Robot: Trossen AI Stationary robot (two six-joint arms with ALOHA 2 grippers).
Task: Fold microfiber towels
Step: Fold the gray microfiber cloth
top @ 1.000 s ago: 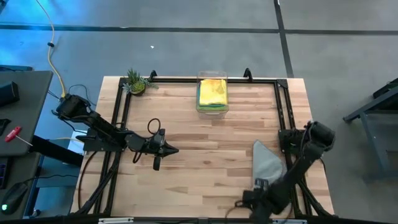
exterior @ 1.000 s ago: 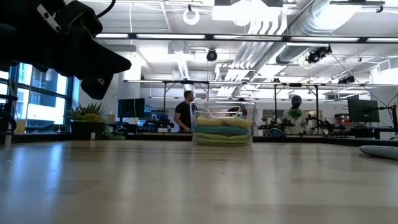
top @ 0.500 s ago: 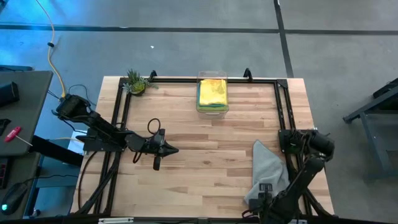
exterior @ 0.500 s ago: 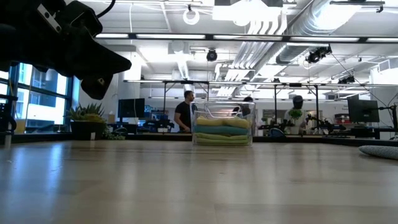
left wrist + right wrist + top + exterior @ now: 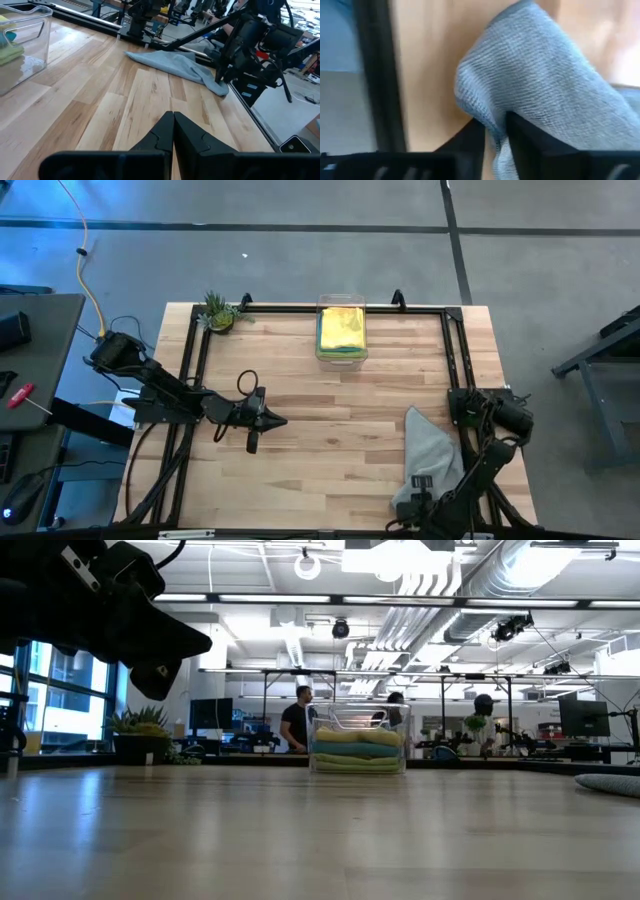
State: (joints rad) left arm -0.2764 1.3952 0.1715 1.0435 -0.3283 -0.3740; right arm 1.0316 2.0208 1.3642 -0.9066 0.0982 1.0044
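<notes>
A grey microfiber towel [image 5: 430,448] lies crumpled on the wooden table near its right front corner; it also shows in the left wrist view [image 5: 175,66]. My right gripper [image 5: 412,492] is at the table's near edge, closing on the towel's near end. My left gripper [image 5: 283,421] hovers shut and empty over the table's left middle. Yellow, teal and lime green towels [image 5: 342,328] lie stacked in a clear bin [image 5: 341,356] at the far middle. The orange towel is hidden. My right gripper is closing on a bunched fold of the grey towel [image 5: 495,117] at its near end between its two fingers [image 5: 520,135]. The fold humps up over the fingertips. The rest of the towel [image 5: 432,435] lies on the table toward the far side.
A small potted plant [image 5: 218,313] stands at the far left corner. A black metal frame [image 5: 190,360] runs along the table's left, far and right sides. Bare wood lies between the two arms. People stand in the room beyond the table [image 5: 296,720].
My right gripper has come down to the grey towel's near end and partly closed, while the towel's far corner has stayed in place.
</notes>
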